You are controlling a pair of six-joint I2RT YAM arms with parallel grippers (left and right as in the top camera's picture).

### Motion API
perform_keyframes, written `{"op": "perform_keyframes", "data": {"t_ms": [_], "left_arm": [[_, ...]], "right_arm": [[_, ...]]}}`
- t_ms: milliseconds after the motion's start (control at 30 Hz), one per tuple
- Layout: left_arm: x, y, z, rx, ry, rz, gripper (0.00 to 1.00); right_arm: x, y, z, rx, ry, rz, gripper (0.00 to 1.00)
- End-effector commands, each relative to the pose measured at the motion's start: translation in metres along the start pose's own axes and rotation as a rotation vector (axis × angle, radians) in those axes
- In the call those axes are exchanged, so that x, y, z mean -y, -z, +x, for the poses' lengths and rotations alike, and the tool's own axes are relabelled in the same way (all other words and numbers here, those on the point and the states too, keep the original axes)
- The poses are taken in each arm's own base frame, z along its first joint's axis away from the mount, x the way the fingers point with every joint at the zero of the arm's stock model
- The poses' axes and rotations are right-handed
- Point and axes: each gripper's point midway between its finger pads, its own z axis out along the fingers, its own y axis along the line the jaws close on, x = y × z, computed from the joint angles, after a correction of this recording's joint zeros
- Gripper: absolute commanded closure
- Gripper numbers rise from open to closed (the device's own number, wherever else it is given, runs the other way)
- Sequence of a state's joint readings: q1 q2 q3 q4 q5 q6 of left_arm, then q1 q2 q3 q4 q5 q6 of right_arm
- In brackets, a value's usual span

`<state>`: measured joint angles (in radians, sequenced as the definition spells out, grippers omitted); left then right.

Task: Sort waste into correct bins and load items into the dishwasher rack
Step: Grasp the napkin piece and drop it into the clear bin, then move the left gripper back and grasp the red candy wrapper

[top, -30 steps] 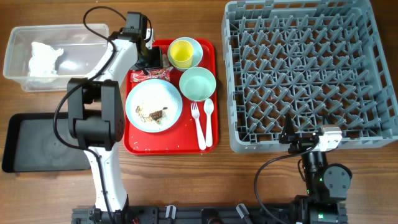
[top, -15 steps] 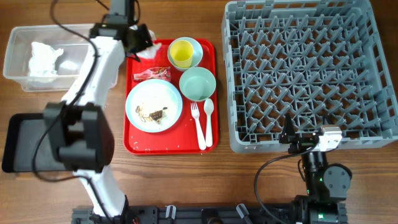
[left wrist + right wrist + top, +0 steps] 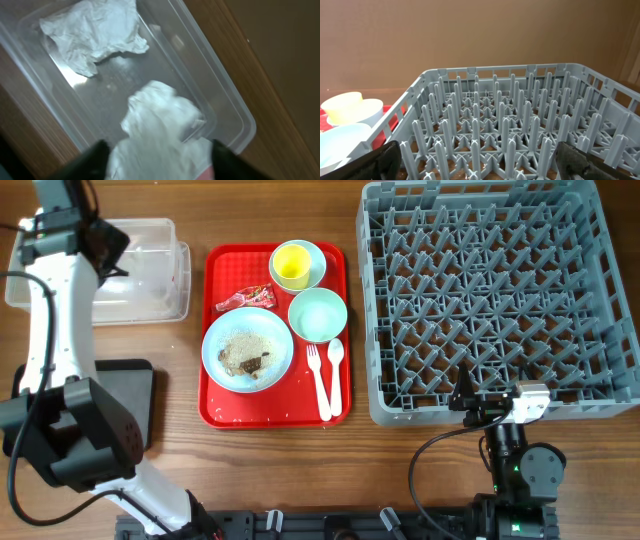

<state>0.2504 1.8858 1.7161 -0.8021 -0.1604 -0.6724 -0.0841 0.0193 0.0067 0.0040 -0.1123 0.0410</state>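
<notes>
Hovering over the clear tub [image 3: 244,125] at the counter's [image 3: 280,475] far left corner, your left hand [image 3: 160,157] stands spread open. A crumpled white napkin [image 3: 160,122], blurred, sits between its fingers, contact unclear. Another creased napkin [image 3: 92,30] lies on the tub floor. Your right hand [image 3: 480,155] gapes empty before the grey rack [image 3: 495,115].

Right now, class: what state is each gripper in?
Left gripper: jaws open; crumpled napkin below, over the clear tub.
Right gripper: jaws open, holding nothing.
</notes>
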Motion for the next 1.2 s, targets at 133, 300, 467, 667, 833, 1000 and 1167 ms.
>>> {"op": "perform_keyframes", "data": {"t_ms": [133, 300, 467, 667, 833, 1000, 1167], "left_arm": [[0.025, 0.014, 0.027, -0.145, -0.084, 0.153, 0.00], [0.079, 0.035, 0.095, -0.288, -0.410, 0.354, 0.00], [0.107, 0.033, 0.159, -0.335, -0.645, 0.364, 0.05], [0.093, -0.005, 0.198, -0.364, -0.916, 0.245, 0.14], [0.082, -0.031, 0.219, -0.437, -1.039, 0.241, 0.14], [0.075, -0.048, 0.238, -0.502, -1.095, 0.259, 0.31], [0.071, -0.065, 0.247, -0.523, -1.097, 0.246, 0.11]], "right_arm": [[-0.001, 0.000, -0.002, 0.008, -0.012, -0.008, 0.00], [-0.001, 0.000, -0.002, 0.008, -0.013, -0.008, 0.00], [-0.001, 0.000, -0.002, 0.008, -0.013, -0.008, 0.00], [-0.001, 0.000, -0.002, 0.008, -0.013, -0.008, 0.00], [-0.001, 0.000, -0.002, 0.008, -0.013, -0.008, 0.00], [-0.001, 0.000, -0.002, 0.008, -0.013, -0.008, 0.00], [-0.001, 0.000, -0.002, 0.008, -0.013, -0.008, 0.00]]}}
